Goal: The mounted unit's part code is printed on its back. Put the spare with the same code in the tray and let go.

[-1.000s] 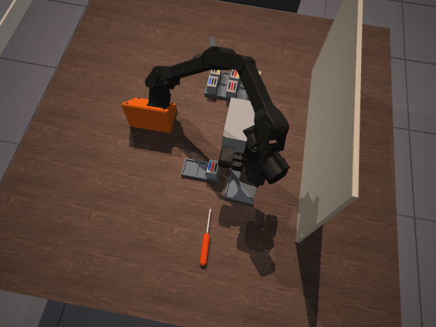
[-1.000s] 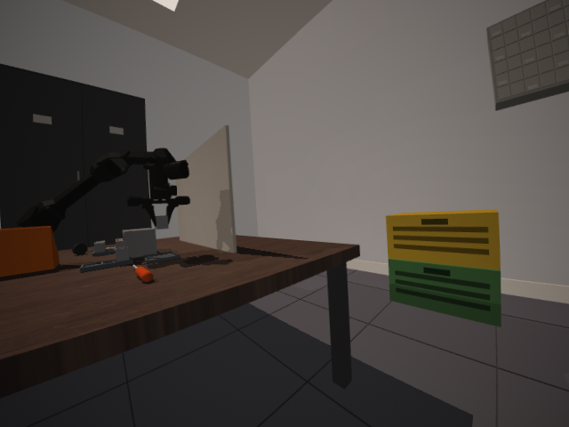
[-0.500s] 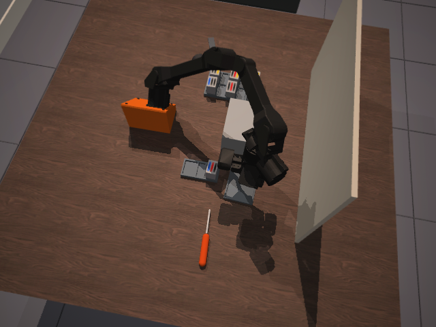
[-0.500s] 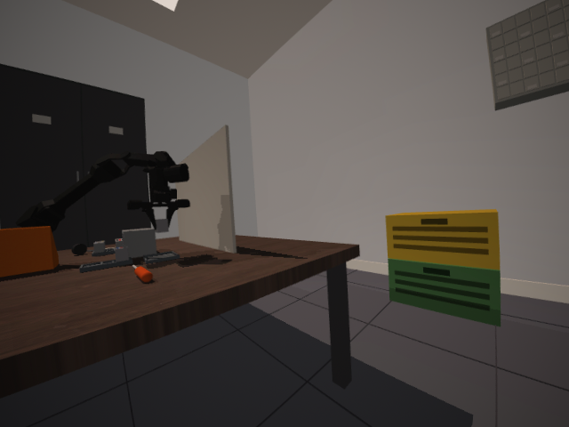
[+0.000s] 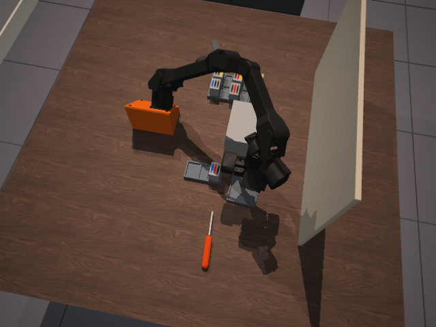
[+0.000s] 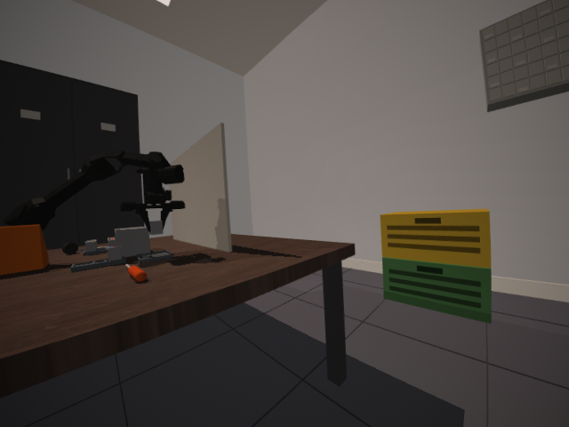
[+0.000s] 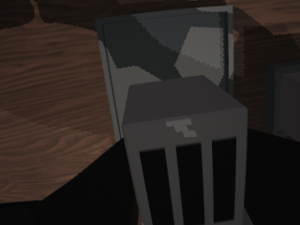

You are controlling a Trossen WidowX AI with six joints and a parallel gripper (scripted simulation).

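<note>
My gripper [image 6: 156, 229] is shut on a grey block [image 6: 156, 225] [image 7: 185, 100] with three black bars on one face, held above the table. The empty grey tray [image 5: 234, 193] [image 6: 158, 257] [image 7: 202, 42] lies below it, partly behind the block in the wrist view. A grey unit [image 5: 214, 172] [image 6: 114, 253] with blue and red bars stands at the right end of a small base [image 5: 193, 170] [image 6: 87, 267], left of the tray. Spare units [image 5: 214, 86] [image 5: 234, 88] stand in a rack [image 5: 226, 92] at the back. No part code is readable.
A tall pale box [image 5: 241, 119] [image 6: 132, 241] stands just behind the tray. A large upright panel [image 5: 334, 122] [image 6: 197, 202] stands to the right. An orange screwdriver [image 5: 206, 249] [image 6: 137, 272] lies in front. The orange arm base [image 5: 152, 119] [image 6: 22, 250] is at the left.
</note>
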